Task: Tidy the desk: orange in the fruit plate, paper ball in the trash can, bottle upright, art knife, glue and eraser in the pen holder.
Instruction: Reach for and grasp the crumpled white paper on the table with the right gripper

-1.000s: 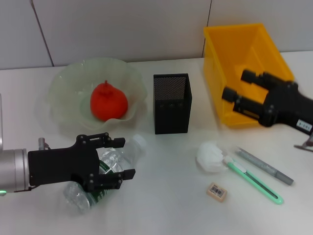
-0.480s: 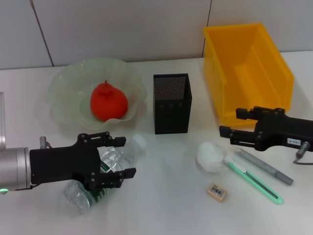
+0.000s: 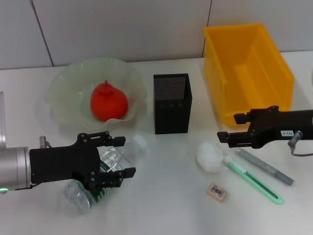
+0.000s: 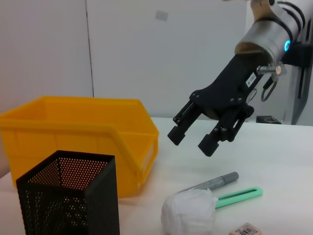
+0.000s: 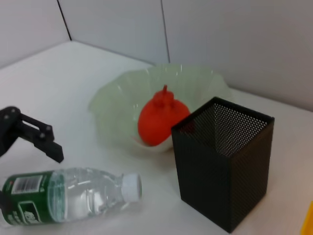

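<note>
The bottle (image 3: pixel 111 164) lies on its side at the front left, its white cap (image 5: pixel 132 186) toward the pen holder. My left gripper (image 3: pixel 125 157) is open, its fingers above the bottle. The orange (image 3: pixel 108 102) sits in the fruit plate (image 3: pixel 63 78). My right gripper (image 3: pixel 228 128) hangs open just above and behind the paper ball (image 3: pixel 210 156); the left wrist view shows this gripper (image 4: pixel 192 139) clear of the paper ball (image 4: pixel 190 214). The green art knife (image 3: pixel 254 181), the grey glue stick (image 3: pixel 266 167) and the eraser (image 3: pixel 216 191) lie at the front right.
The black mesh pen holder (image 3: pixel 172 103) stands mid-table between the plate and the yellow trash can (image 3: pixel 244 63), which stands at the back right behind my right gripper. A white wall runs along the table's far edge.
My right gripper has come away from the trash can, dropped low and turned level over the paper ball. The left gripper and the bottle have stayed put.
</note>
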{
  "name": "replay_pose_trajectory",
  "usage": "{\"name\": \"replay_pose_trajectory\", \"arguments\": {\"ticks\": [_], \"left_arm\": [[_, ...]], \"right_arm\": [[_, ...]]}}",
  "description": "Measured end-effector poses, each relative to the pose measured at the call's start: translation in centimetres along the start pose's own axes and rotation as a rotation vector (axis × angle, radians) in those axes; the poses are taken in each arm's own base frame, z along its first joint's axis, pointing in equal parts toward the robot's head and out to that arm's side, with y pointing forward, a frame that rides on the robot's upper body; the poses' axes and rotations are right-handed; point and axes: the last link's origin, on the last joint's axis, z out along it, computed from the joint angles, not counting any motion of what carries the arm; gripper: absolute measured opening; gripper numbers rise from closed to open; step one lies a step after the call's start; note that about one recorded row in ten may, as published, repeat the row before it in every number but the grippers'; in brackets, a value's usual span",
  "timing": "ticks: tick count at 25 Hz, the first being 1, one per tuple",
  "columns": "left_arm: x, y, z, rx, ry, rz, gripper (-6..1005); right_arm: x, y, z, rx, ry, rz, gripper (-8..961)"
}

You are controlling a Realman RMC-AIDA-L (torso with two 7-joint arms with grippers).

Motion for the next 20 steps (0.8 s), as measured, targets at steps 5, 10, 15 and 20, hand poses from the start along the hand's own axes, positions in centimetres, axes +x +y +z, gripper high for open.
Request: {"name": "replay_pose_trajectory", "arguments": {"ticks": [5,10,15,20], "left_arm": [[0.0,0.0,0.1,-0.002,-0.001,0.001,766],[0.0,0.1,0.2,-0.011,-0.006,0.004,766],[0.0,0.1,0.2,-0.019,-0.014,0.007,766],[0.2,0.0,0.4,-0.024,-0.013,0.012,766]], "right_arm": [[-1.4,0.3,-0.2,0.015,0.073,-0.018,727],[-2.4,0.3,-0.1,0.031,0.142,-0.022,727],[-2.9,0.0,0.5,0.047,0.212,-0.011,727],[-3.0,0.2,1.5,0.022,0.237,-0.01,726]]}}
